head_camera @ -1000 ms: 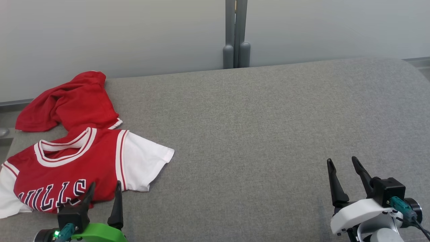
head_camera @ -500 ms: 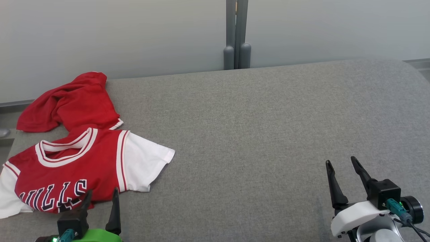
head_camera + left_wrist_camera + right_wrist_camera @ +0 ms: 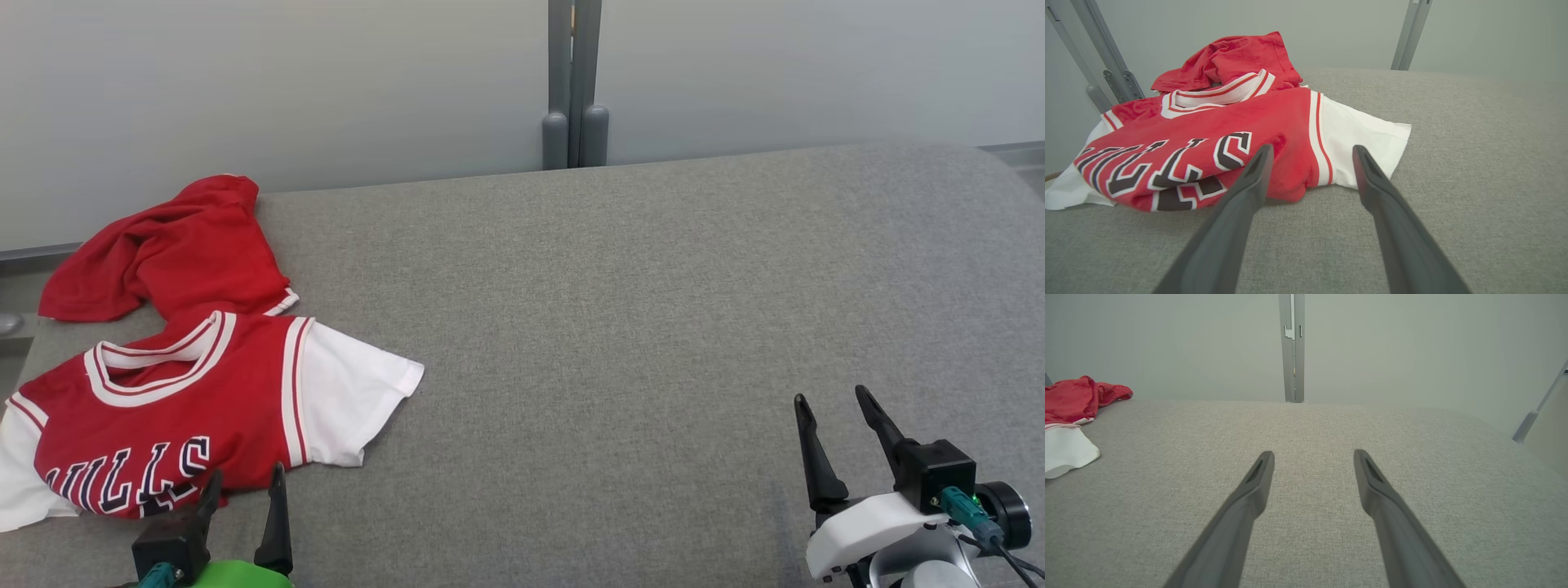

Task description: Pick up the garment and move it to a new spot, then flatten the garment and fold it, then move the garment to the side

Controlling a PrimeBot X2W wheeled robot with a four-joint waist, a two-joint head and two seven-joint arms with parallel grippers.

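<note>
The crumpled red-and-white jersey garment (image 3: 163, 392) is seen lying at the left end of the grey fabric-covered tabletop (image 3: 612, 327), directly ahead of the spread, empty left tool (image 3: 247, 471), while the spread right tool (image 3: 831, 395) is placed well apart from it.

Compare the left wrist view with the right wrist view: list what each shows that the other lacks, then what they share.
Left wrist view: the left claw, open, pointing at the jersey's near edge, plus its black lettering and striped collar. Right wrist view: the right claw, open over bare grey cushion, apart from the jersey. Shared: the jersey's white sleeve, its bunched red part, the cushion and pale wall.
</note>
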